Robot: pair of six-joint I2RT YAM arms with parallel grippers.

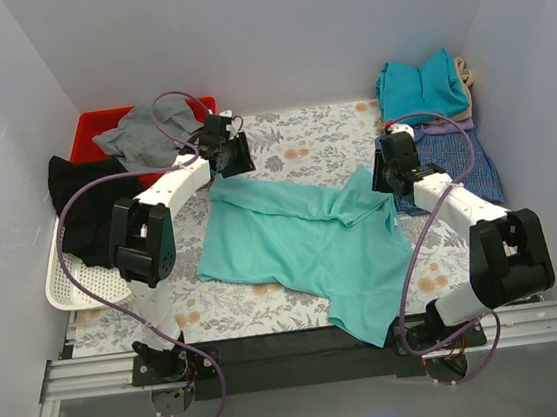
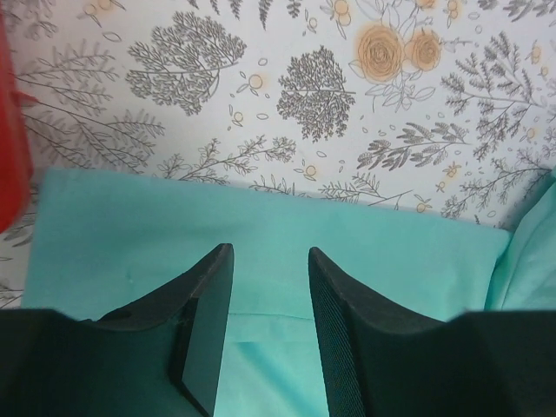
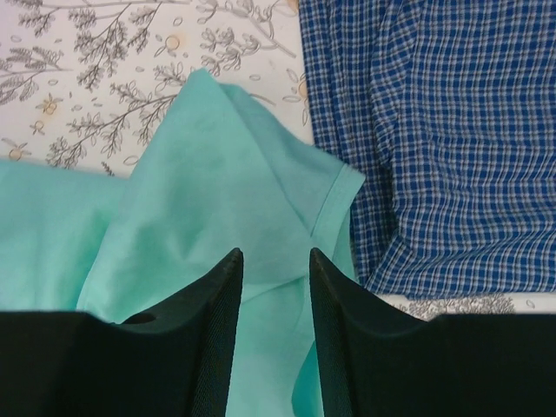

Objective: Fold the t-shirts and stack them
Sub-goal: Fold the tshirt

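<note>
The mint-green t-shirt [image 1: 302,241] lies spread and rumpled across the middle of the floral table. My left gripper [image 1: 228,158] is open over its far left edge [image 2: 261,234], with nothing between the fingers. My right gripper [image 1: 387,174] is open above the shirt's right sleeve [image 3: 234,200], also empty. A blue check shirt [image 1: 455,163] lies at the right, close beside that sleeve, and shows in the right wrist view [image 3: 443,130]. A teal-blue shirt [image 1: 424,86] sits folded at the back right on beige and lavender cloth [image 1: 462,72].
A red bin [image 1: 99,133] at the back left holds a grey garment [image 1: 144,133]. A white basket [image 1: 75,277] at the left holds black cloth [image 1: 87,205]. White walls close in the table on three sides.
</note>
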